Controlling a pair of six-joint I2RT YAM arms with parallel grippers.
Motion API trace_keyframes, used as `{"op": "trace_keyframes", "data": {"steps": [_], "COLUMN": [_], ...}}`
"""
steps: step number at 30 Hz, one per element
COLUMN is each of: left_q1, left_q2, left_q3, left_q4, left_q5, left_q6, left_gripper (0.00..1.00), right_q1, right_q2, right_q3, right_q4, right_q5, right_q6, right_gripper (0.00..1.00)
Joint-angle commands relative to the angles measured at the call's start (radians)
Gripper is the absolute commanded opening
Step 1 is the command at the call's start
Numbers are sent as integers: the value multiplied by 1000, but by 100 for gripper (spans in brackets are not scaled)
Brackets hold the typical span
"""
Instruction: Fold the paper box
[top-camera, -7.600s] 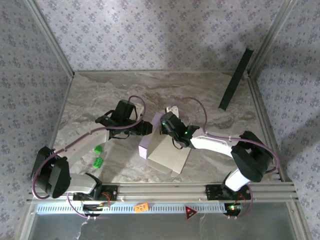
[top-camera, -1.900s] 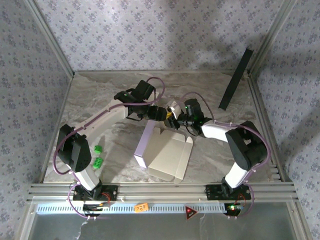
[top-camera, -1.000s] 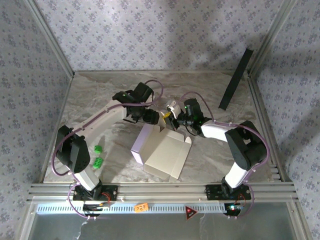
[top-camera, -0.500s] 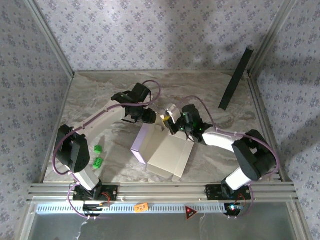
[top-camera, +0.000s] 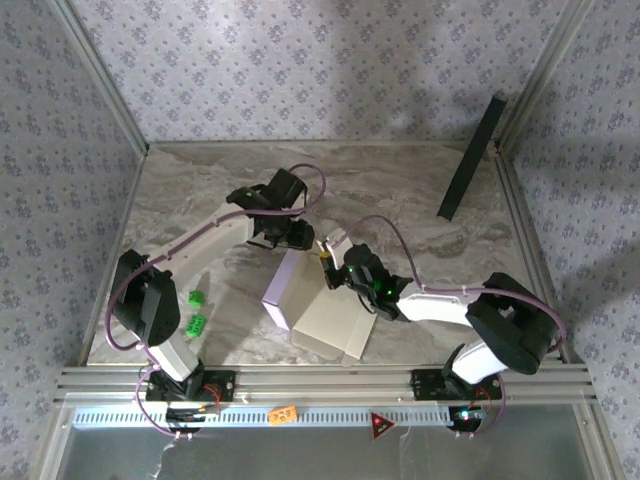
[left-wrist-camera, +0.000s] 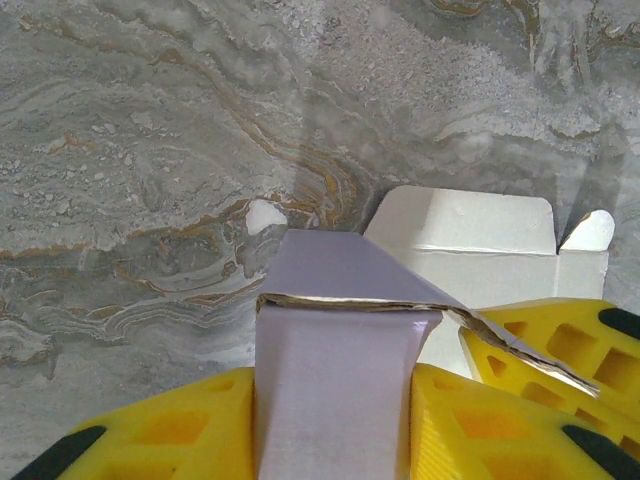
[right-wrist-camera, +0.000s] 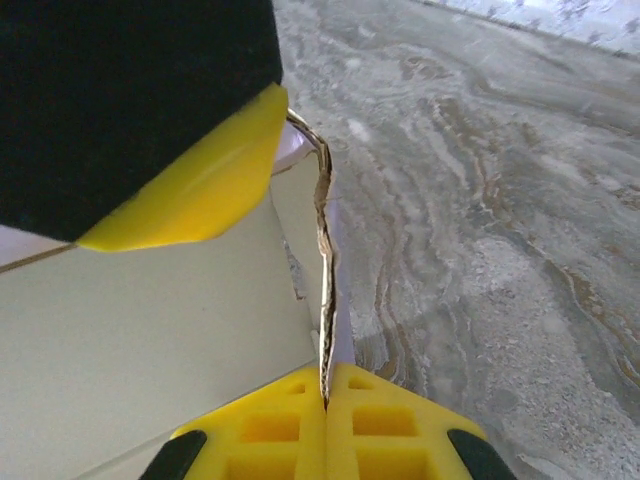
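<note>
Top external first, for the thin die-cut cardboard paper box (top-camera: 332, 318), beige on one face and pale lavender on the other: lying on the grey marbled tabletop (top-camera: 200, 190) to the right of the two small green blocks (top-camera: 197, 312), near them but not touching. Judged no more than part-way folded: with one long lavender wall stood up along the side facing the green blocks, with the broad beige panel flat and face up, and with no lid or end closed. Left to do, going by that: raising the other walls, tucking the end flaps, shutting the whole into a flat lavender box. Seen from the left wrist as a lavender strip running away from the camera to a ragged, slightly crushed crease, with a beige flap and its rounded tabs open beyond. Held by both arms at the end up and to the right of the green blocks: clamped across that lavender strip by the left gripper (left-wrist-camera: 335, 440), yellow fingers (left-wrist-camera: 150, 440) part-spread and pressed to either edge; pinched along a thin cardboard edge by the right gripper (right-wrist-camera: 325, 405), closed fully onto the sheet. Farther out, well beyond the box from the green blocks, leaning in the back corner: a long flat black panel (top-camera: 472, 158).
</note>
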Motion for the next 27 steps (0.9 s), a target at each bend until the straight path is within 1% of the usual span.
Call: {"op": "trace_keyframes", "data": {"steps": [1,8,14,18,23,27], "left_q1": [-30,-65,-81,-85,-86,-88], "left_q2": [-2,-24,-48,-80,-99,-66], "left_q3": [25,20,26,38,64,91], "left_q4": [10,14,14,13,17,25], "left_q5": [-21,-40,-40,-47,-72,-77], "left_q6": [-25,-46,-64,-78,-108,-127], "left_gripper": [40,41,45,53,59,71], "right_q1": [45,77,86,93,95,97], "right_q2": [37,123,173,186,192,188], "right_q3": [-52,-153,-186,-184,-178,-177], "right_q4": [106,279,326,325,314,311], "right_q5": [97,166,197,201,201,200], "right_q6": [56,119,147,151,150,150], "right_gripper": [0,0,0,0,0,0]}}
